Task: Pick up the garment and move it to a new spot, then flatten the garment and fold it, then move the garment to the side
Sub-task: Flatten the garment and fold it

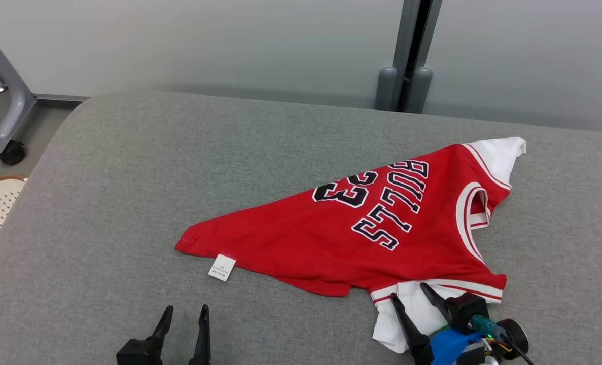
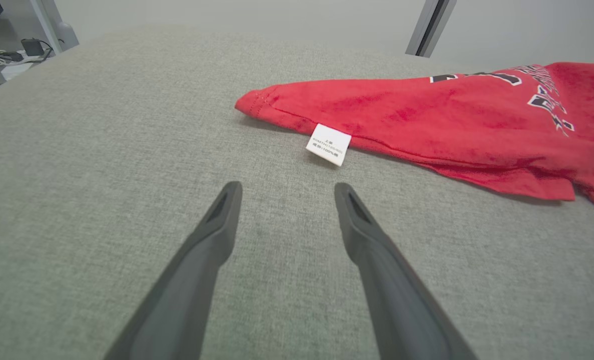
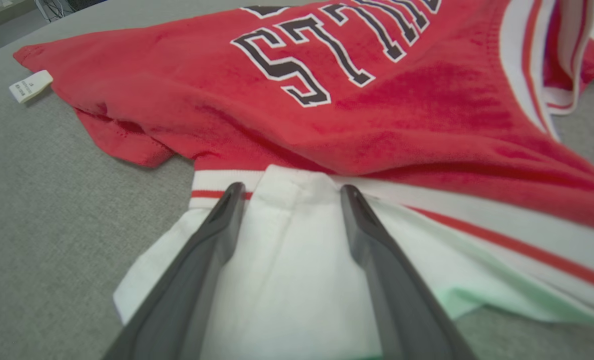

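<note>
Right pincer gapes empty over the garment; left pincer gapes empty over grey surface.

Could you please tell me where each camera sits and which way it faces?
Head view: on the head, facing down at the red jersey on the grey fabric surface; left gripper, right gripper below.
Left wrist view: left wrist, facing the label along its open gripper.
Right wrist view: right wrist, facing the white sleeve along its open gripper.
All share jersey and label.

Soft red cloth garment, matt woven table
</note>
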